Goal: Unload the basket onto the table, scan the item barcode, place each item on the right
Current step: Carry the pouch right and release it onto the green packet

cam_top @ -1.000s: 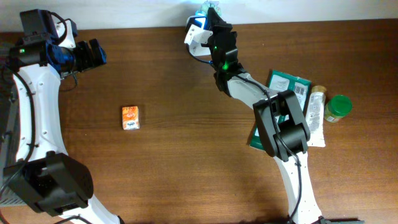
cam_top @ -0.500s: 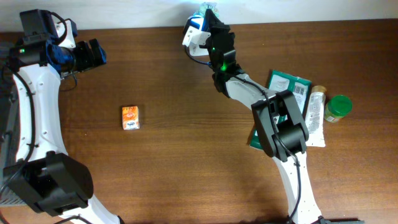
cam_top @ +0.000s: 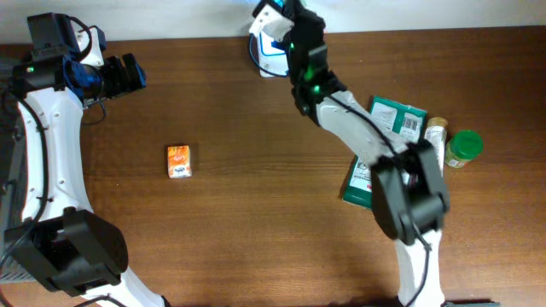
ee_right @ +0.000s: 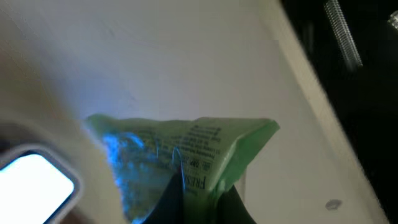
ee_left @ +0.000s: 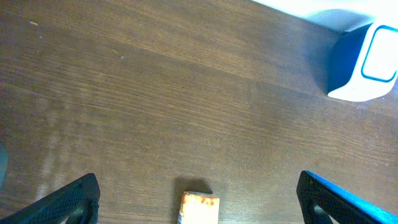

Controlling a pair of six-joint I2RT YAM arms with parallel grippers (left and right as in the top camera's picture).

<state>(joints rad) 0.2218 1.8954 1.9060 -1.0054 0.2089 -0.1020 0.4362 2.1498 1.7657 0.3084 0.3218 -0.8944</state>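
Green packet (ee_right: 186,152), pinched in the closed right pincer (ee_right: 202,196), is moving farther out; scanner (ee_right: 34,177) sitting just left, so scanning is over.

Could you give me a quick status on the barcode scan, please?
Left gripper open, empty. Right gripper shut on green packet, being lifted away from scanner. Nothing in the way.

Orange box (ee_left: 199,208) lies on table (ee_left: 155,93), scanner (ee_left: 364,62) well apart.

Green printed packet (ee_right: 186,155), orange carton (cam_top: 179,160), blue-white scanner (ee_left: 364,62)
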